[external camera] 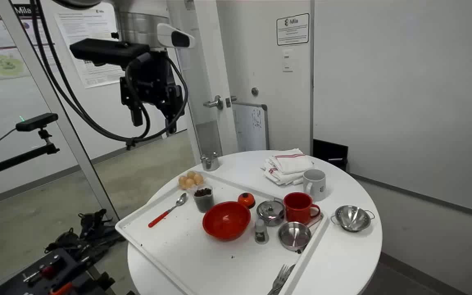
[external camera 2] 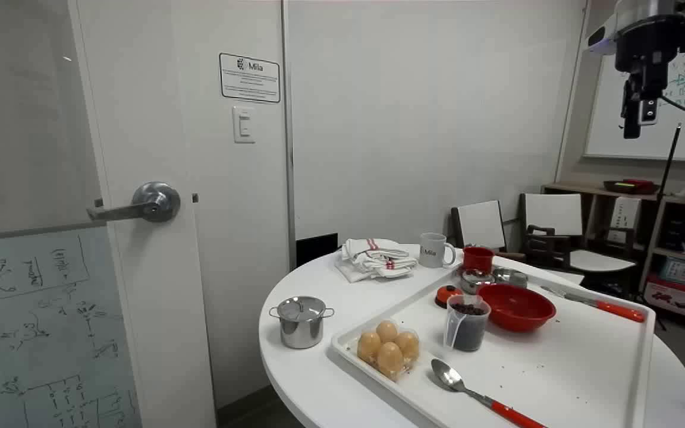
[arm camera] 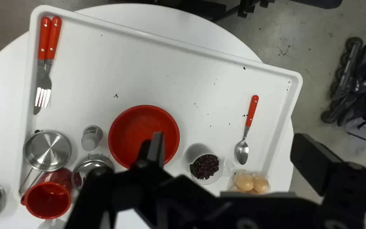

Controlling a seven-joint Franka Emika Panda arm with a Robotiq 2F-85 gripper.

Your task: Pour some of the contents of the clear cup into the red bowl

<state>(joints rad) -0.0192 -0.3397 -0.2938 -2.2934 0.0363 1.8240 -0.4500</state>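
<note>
The clear cup (external camera: 205,203) stands upright on the white tray, beside the red bowl (external camera: 226,223). It is see-through and holds dark brown loose pieces, the contents (arm camera: 204,166). The cup (external camera 2: 469,333) and bowl (external camera 2: 518,312) also show in an exterior view, close together. In the wrist view the cup (arm camera: 199,152) lies between the bowl (arm camera: 141,127) and the spoon. My gripper (external camera: 154,123) is high above the tabletop, open and empty. In the wrist view its fingers (arm camera: 226,136) are wide apart; the left finger hides part of the bowl's edge.
The white tray (arm camera: 170,79) also holds a spoon (arm camera: 246,130), eggs in clear packaging (external camera 2: 389,348), a shaker (external camera: 261,232), an orange-red round object (external camera: 246,200), a red mug (external camera: 298,208) and metal pots (external camera: 294,235). A grey mug (external camera: 314,184), towels (external camera: 287,167) and a colander (external camera: 352,218) stand outside it.
</note>
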